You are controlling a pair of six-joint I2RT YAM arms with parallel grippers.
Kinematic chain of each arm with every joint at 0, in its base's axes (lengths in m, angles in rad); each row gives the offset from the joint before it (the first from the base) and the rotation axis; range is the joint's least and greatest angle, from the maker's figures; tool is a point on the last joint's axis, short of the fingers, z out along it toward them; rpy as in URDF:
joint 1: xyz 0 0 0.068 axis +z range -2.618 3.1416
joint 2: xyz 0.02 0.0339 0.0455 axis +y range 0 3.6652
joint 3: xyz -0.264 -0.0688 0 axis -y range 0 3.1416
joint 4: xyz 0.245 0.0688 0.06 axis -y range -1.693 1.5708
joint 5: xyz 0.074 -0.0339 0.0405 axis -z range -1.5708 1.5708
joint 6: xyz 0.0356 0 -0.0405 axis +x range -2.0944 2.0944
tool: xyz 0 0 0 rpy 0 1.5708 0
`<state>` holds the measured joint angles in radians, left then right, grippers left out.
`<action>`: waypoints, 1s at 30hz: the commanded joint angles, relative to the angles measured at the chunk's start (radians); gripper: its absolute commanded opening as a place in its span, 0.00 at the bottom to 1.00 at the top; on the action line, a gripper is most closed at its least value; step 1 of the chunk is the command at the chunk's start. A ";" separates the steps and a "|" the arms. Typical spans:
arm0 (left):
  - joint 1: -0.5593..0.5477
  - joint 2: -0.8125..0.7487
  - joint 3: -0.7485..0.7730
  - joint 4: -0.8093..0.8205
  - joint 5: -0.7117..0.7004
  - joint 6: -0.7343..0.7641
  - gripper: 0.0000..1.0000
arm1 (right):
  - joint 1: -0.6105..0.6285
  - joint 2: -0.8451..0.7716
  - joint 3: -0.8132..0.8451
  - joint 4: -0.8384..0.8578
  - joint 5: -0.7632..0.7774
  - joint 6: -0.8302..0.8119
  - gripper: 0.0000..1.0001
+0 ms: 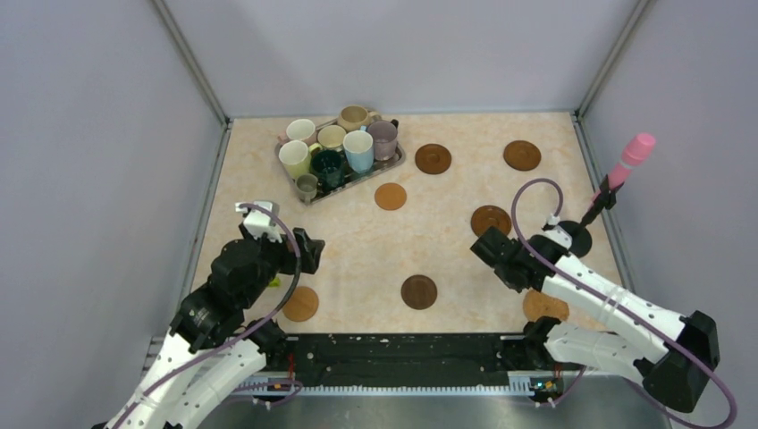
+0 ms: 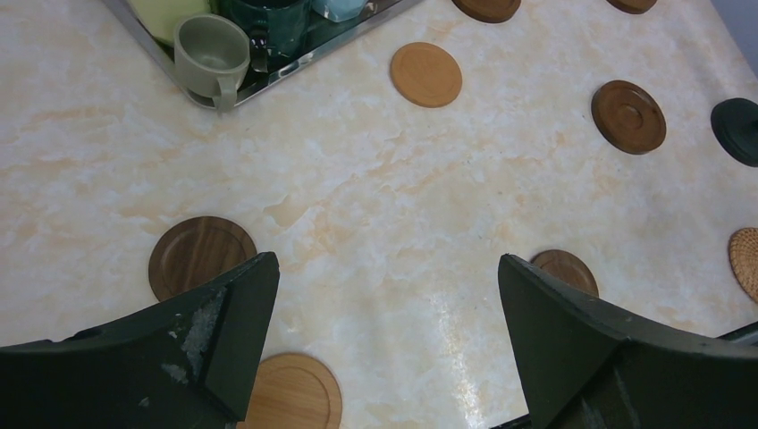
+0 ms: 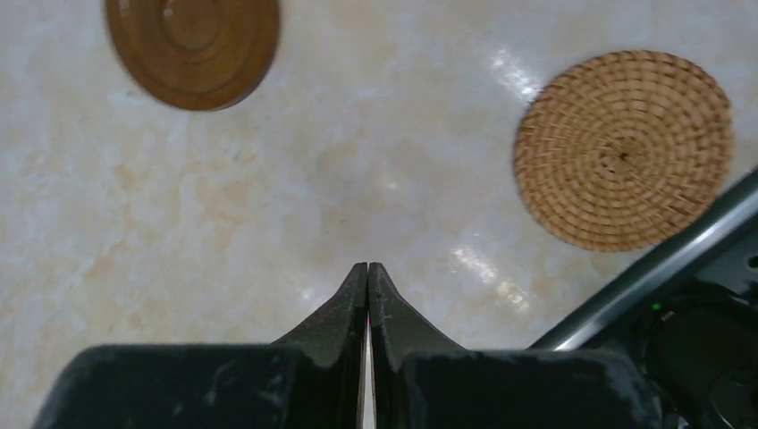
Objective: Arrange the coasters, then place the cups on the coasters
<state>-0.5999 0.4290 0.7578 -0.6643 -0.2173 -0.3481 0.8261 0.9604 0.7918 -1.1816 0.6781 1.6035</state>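
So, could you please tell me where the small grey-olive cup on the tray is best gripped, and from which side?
I'd pinch its rim from above, one finger inside and one outside, on its outward side. The small grey-olive cup stands upright at the tray's near corner, with the dark teal cup crowding it from behind.

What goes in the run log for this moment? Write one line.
left gripper open, empty | right gripper shut, empty | cups on tray | coasters scattered, bare
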 commanded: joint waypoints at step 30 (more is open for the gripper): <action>0.004 -0.050 -0.007 0.005 -0.050 -0.006 0.97 | -0.435 -0.012 -0.321 0.117 -0.119 0.086 0.00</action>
<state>-0.5999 0.3862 0.7570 -0.6750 -0.2504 -0.3489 0.4213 0.9287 0.4915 -1.1446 0.5896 1.7206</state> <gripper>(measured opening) 0.973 0.003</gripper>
